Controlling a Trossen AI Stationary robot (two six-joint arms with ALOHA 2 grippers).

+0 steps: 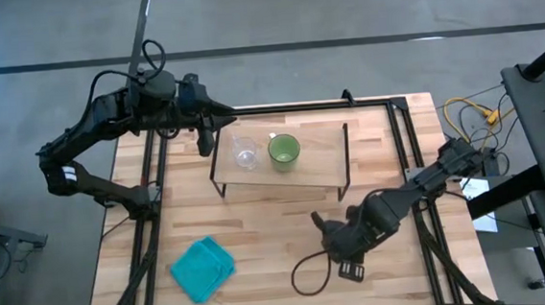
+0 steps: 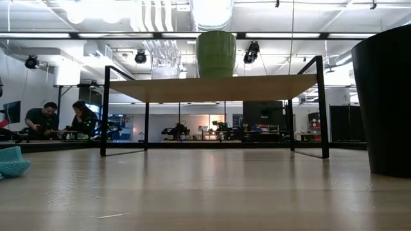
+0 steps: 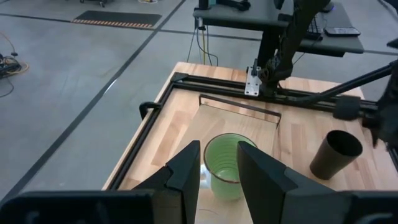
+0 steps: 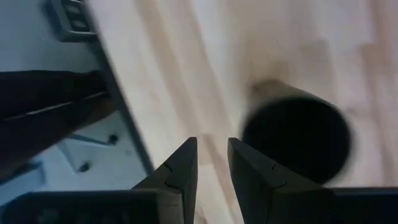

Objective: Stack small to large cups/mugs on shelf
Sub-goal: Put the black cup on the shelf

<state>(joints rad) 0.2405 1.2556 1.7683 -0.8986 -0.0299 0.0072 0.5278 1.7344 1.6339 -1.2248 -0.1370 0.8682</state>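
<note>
Glass cup (image 1: 245,154) and green mug (image 1: 284,151) sat on the shelf (image 1: 321,154), black cup (image 3: 335,154) on the table near right; left gripper (image 1: 204,138) and right gripper (image 4: 211,163) both slightly spread, empty.

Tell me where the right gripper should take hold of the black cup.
The black cup stands upright, mouth open, on the table beside the right gripper. Probably best to come down from above and pinch the plain cylindrical wall at the rim, one finger inside the mouth; it shows no handle.
</note>
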